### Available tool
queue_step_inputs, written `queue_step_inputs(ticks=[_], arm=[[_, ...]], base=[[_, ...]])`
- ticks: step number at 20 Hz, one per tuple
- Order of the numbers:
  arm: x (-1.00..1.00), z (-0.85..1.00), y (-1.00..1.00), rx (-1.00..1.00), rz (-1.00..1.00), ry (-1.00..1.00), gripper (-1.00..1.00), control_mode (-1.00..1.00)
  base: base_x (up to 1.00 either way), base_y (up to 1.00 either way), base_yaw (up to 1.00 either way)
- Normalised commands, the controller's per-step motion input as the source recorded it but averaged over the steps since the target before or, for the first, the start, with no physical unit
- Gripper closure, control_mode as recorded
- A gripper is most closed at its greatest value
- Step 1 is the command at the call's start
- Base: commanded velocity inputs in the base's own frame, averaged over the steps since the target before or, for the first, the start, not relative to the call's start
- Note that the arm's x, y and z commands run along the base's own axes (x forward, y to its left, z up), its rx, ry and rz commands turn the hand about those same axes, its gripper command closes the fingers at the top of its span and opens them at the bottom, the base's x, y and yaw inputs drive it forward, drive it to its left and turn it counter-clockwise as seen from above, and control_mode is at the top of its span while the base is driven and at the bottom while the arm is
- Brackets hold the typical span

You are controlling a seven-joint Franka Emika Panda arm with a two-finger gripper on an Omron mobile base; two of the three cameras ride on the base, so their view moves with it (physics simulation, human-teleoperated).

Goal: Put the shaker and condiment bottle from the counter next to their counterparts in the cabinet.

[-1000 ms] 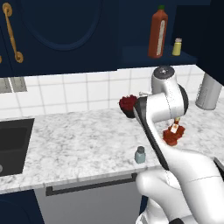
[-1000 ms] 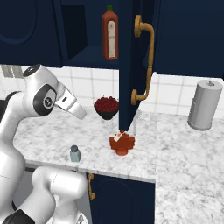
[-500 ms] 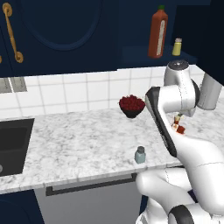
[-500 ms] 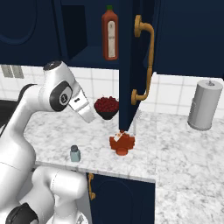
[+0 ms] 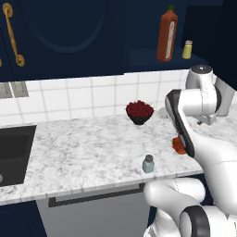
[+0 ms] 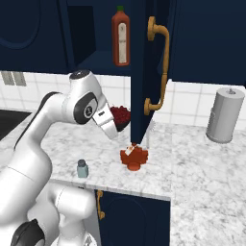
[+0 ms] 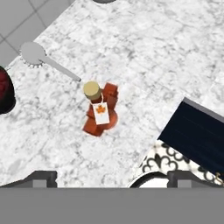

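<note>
The arm was bent over the right end of the marble counter, hand pointed down above the condiment bottle. That little red-orange bottle stood upright on the counter near the front edge, just below the open navy cabinet door with the brass handle. From the hand camera the gripper hung well above the bottle, fingertips spread wide apart, nothing between them.

The shaker sat by itself near the front edge of the counter, well apart from the bottle. Up in the cabinet, the tall red bottle with the green cap and the small yellow shaker stood side by side on the shelf. A dark bowl of red fruit sat back by the tiled wall, and a grey canister stood farther right.
</note>
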Motion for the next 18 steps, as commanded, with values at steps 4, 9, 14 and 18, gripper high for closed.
queue_step_inputs(ticks=[4,9,14,18], arm=[[0.01,-0.25,-0.15,-0.01,-0.14,0.00,-1.00,-1.00],[0.00,-0.05,0.00,-0.01,-0.16,-0.09,-1.00,-1.00],[0.00,-0.07,0.05,-0.06,-0.16,-0.12,-1.00,-1.00],[0.00,-0.20,0.17,-0.20,-0.24,-0.16,-1.00,-1.00]], base=[[0.00,0.00,0.00],[0.00,0.00,0.00],[0.00,0.00,0.00],[0.00,0.00,0.00]])
